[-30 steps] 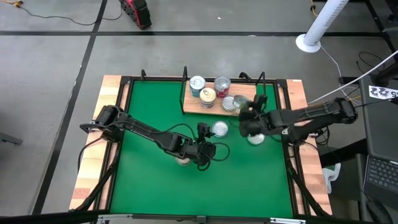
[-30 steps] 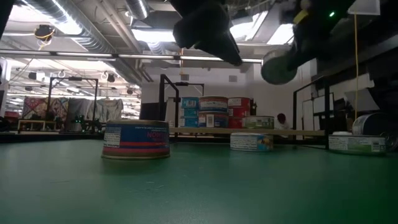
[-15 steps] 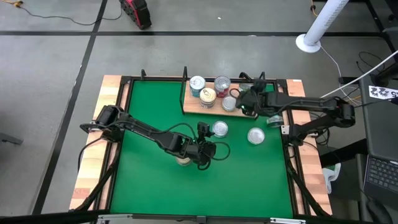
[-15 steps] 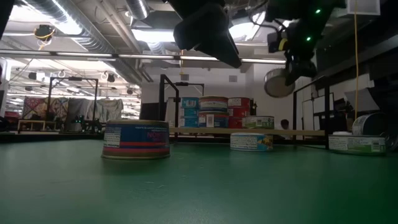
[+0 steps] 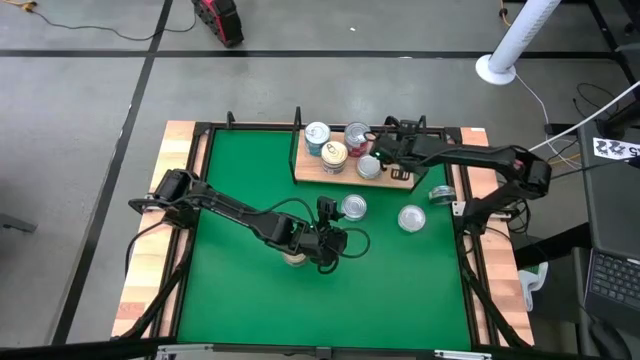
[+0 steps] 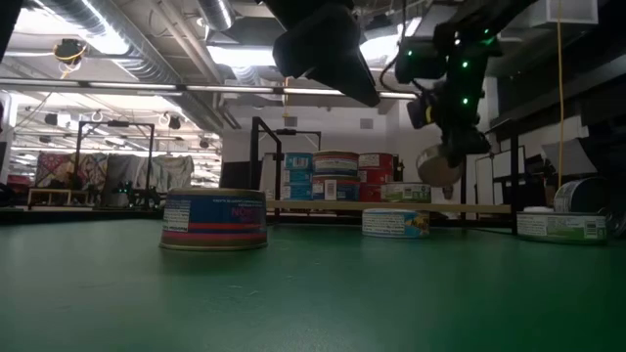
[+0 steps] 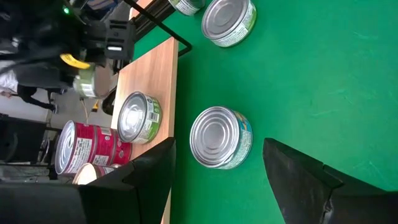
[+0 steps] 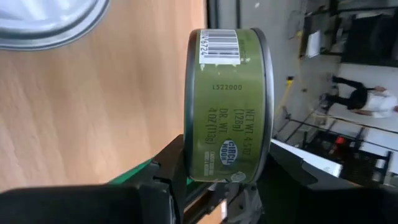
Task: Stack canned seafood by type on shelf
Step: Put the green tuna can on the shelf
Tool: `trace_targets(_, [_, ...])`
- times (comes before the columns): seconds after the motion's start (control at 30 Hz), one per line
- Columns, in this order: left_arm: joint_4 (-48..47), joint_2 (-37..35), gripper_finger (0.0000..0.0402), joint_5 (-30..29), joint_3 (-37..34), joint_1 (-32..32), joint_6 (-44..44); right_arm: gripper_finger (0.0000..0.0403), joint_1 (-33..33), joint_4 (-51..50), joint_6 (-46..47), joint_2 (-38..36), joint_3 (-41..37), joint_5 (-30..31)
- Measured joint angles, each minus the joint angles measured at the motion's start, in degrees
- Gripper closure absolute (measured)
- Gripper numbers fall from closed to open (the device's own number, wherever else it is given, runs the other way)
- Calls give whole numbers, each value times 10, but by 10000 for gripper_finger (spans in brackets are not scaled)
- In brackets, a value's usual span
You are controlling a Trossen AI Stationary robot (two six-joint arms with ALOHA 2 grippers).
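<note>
Green tin [image 8: 229,106] base hidden by R hand [image 8: 214,177]

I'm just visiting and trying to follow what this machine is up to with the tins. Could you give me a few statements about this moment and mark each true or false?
1. The right gripper holds a green-labelled tin. True.
2. That tin hangs above the wooden shelf. True.
3. The left gripper is clamped on a tin. False: its fingers are open, with a teal-labelled tin lying on the green mat ahead of them.
4. The shelf holds no tins. False: several stand there, including a red-labelled stack.
</note>
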Motion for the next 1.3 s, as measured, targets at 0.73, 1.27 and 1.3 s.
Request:
trace_targets(0.73, [-1,0,163,0,0,0,0,260,-15,15,-13,59,1,-45])
trace_targets(1.27, [-1,0,163,0,0,0,4,224,-15,4,-13,61,-1,-64])
trace_targets(1.3, [-1,0,163,0,0,0,4,212,-15,2,-13,62,-2,-65])
